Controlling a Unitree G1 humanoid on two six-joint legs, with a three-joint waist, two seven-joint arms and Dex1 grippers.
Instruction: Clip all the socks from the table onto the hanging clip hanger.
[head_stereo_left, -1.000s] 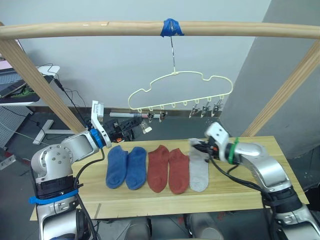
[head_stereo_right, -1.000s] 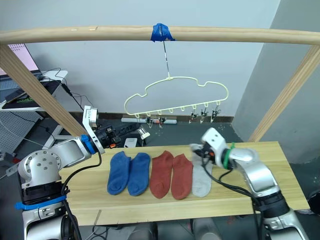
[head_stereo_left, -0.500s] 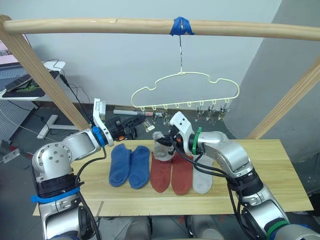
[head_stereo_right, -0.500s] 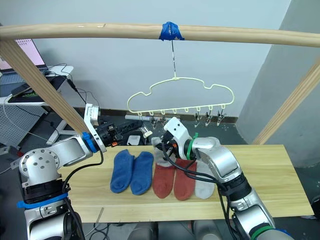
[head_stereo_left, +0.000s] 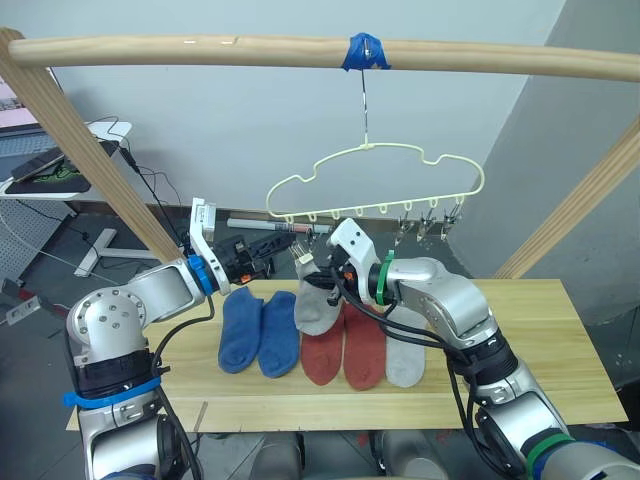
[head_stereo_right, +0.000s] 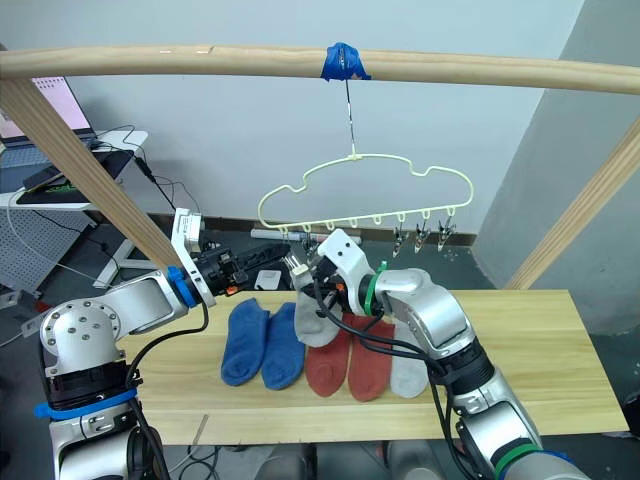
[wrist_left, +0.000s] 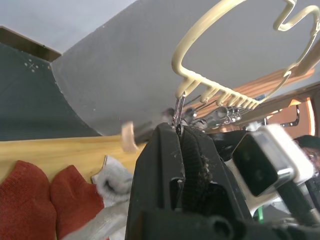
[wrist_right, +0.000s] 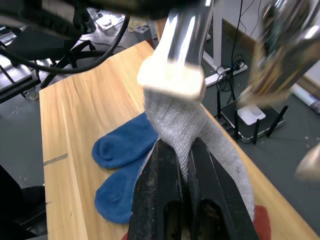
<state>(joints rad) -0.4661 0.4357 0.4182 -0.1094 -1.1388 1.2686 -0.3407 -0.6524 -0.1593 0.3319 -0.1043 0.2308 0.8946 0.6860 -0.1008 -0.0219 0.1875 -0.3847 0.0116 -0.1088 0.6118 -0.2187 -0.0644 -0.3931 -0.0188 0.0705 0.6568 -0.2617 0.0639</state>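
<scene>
Pale wood planks make up the surface (head_stereo_left: 520, 360), a long top standing before a light grey wall, with cables and gear on the dark floor behind it. A thick round wooden rail (head_stereo_left: 200, 50) runs overhead on slanted wooden posts, and a strip of blue tape (head_stereo_left: 364, 50) marks where the clip hanger (head_stereo_left: 375, 180) hangs from it by a metal hook. The hanger is a thin pale-yellow wire in a cloud-like outline; six small silver clips hang along its lower edge.

Six socks show. Two blue socks (head_stereo_left: 258, 332) lie side by side on the surface, two rust-red socks (head_stereo_left: 345, 346) lie just beside them, and one light grey sock (head_stereo_left: 405, 347) lies flat next to the red pair. The sixth, a raised grey sock (head_stereo_left: 316, 305), hangs above the surface between the blue and red pairs, under the hanger's left end.

The right gripper (wrist_right: 181, 160) has its fingers pressed together, pinching this raised grey sock. The left gripper (wrist_left: 181, 150) reaches in beside it, its fingers closed on a clip (wrist_left: 178, 109) at the hanger's left end.
</scene>
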